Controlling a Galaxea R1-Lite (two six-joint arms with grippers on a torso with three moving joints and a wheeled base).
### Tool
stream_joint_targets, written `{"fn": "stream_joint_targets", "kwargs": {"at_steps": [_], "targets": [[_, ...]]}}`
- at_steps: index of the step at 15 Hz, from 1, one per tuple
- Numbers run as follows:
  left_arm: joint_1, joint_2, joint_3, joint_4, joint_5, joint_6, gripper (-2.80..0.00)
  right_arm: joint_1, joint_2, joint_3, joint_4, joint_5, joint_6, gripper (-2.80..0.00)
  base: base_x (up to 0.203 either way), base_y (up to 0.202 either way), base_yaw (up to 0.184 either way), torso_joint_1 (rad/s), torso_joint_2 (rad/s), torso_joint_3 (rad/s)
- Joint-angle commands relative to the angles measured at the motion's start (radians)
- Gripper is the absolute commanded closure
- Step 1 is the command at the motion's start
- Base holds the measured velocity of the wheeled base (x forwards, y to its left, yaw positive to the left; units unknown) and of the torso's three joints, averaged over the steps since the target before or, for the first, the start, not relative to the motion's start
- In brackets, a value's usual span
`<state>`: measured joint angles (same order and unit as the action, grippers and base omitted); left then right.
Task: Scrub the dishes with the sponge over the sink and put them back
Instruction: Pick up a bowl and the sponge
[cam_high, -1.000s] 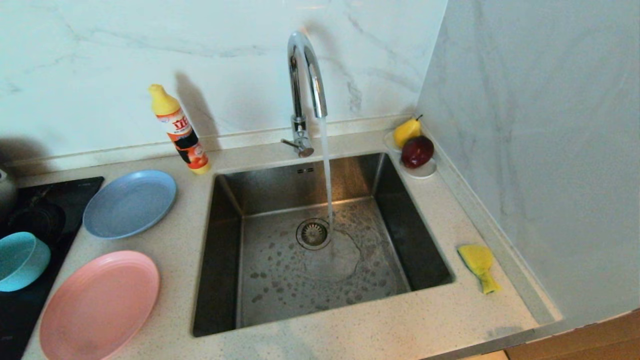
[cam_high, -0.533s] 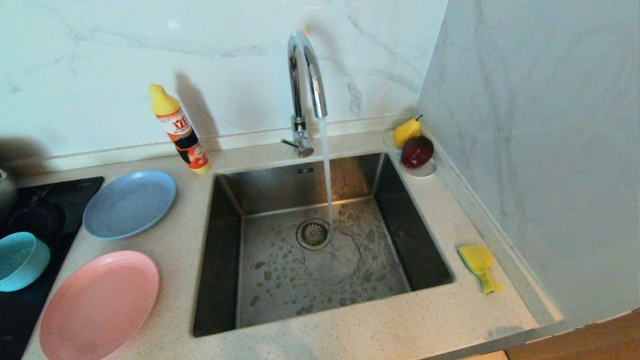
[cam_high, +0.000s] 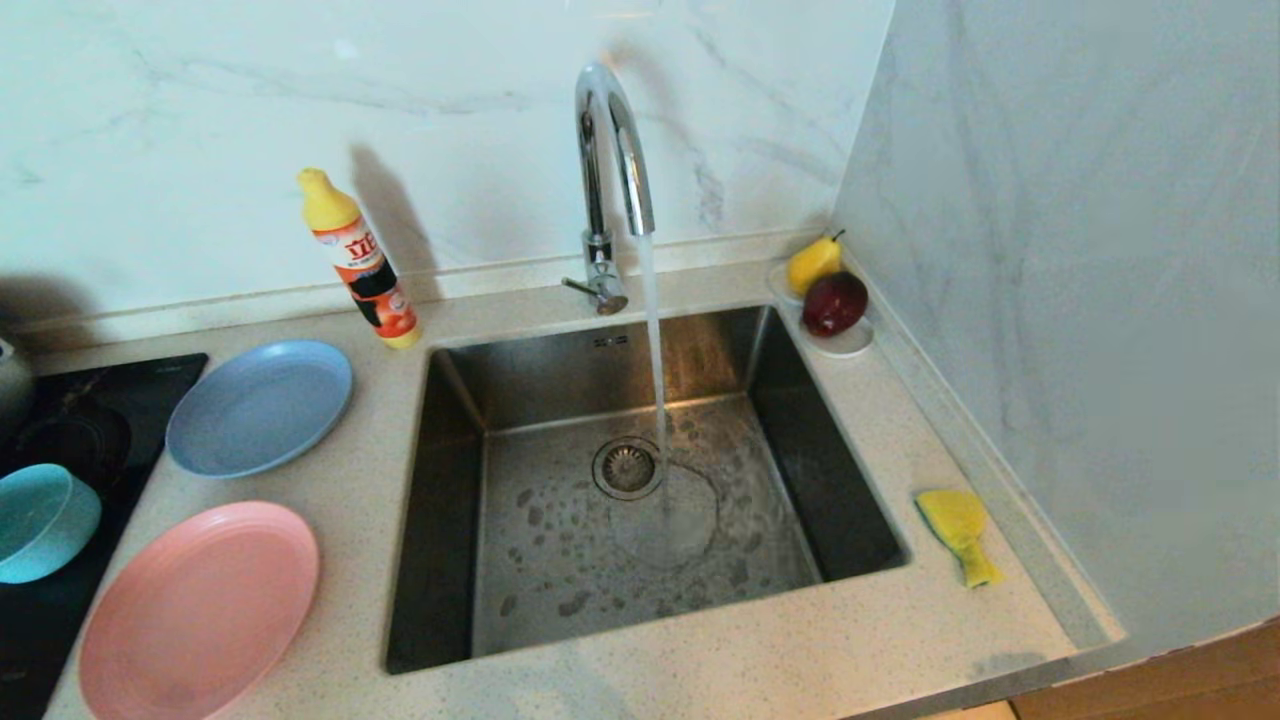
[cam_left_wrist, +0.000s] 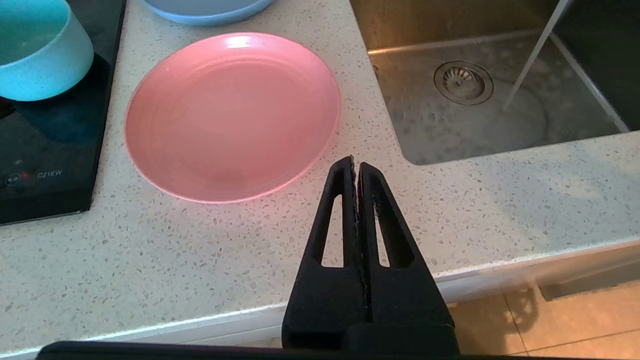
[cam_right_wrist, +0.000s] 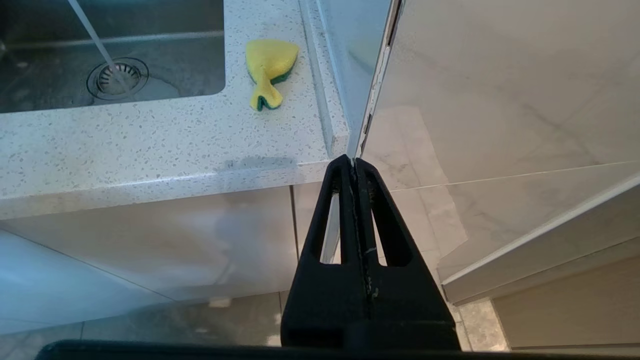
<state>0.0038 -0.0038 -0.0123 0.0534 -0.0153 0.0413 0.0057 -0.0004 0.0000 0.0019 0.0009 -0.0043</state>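
At the far left of the counter (cam_high: 720, 660), the teal bowl (cam_high: 40, 520) sits on the black cooktop (cam_high: 110, 395), with the blue plate (cam_high: 258, 405) just beside it toward the wall and the pink plate (cam_high: 200, 610) nearer the front edge. An orange dish-soap bottle (cam_high: 362, 262) stands by the backsplash. The left gripper (cam_left_wrist: 355, 162) hangs before the counter edge, close to the pink plate's rim, fingers pressed together on nothing. In the middle, the sink (cam_high: 450, 520) is empty of dishes while the chrome tap (cam_high: 610, 180) runs water down beside the strainer drain (cam_high: 627, 467). Right of the sink, the bent yellow-and-green sponge (cam_high: 957, 530) lies on the counter, well apart from the pear (cam_high: 813, 263) and red apple (cam_high: 835, 302) on the white saucer (cam_high: 850, 345) in the corner. The right gripper (cam_right_wrist: 353, 161) hangs in front of the counter, above the level of its corner, fingers likewise closed and empty.

Nothing appears started: every dish lies untouched. The opening move likely calls for both sets of fingers to spread, the right arm reaching forward and down to the sponge and the left reaching the pink plate's rim.
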Motion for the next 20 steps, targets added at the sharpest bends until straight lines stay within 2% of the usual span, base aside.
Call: {"fn": "stream_joint_targets", "kwargs": {"at_steps": [1,4,7,14,16,20], "targets": [[0.0,0.004,0.0,0.0,0.0,0.0,0.0,0.0,0.0,0.0,0.001,-0.002,0.004,0.0,0.0,0.0,0.0,0.0,0.0,0.0],[0.0,0.004,0.0,0.0,0.0,0.0,0.0,0.0,0.002,0.0,-0.003,-0.001,0.029,0.0,0.0,0.0,0.0,0.0,0.0,0.0],[0.001,0.004,0.0,0.0,0.0,0.0,0.0,0.0,-0.001,-0.004,-0.008,-0.002,0.016,0.0,0.0,0.0,0.0,0.0,0.0,0.0],[0.0,0.004,0.0,0.0,0.0,0.0,0.0,0.0,-0.001,-0.245,-0.004,0.023,0.02,0.0,0.0,0.0,0.0,0.0,0.0,0.0],[0.0,0.004,0.0,0.0,0.0,0.0,0.0,0.0,0.0,-0.318,0.009,0.071,0.019,0.0,0.0,0.0,0.0,0.0,0.0,0.0],[0.001,0.004,0.0,0.0,0.0,0.0,0.0,0.0,0.009,-0.509,0.188,0.209,0.019,0.0,0.0,0.0,0.0,0.0,0.0,0.0]]}}
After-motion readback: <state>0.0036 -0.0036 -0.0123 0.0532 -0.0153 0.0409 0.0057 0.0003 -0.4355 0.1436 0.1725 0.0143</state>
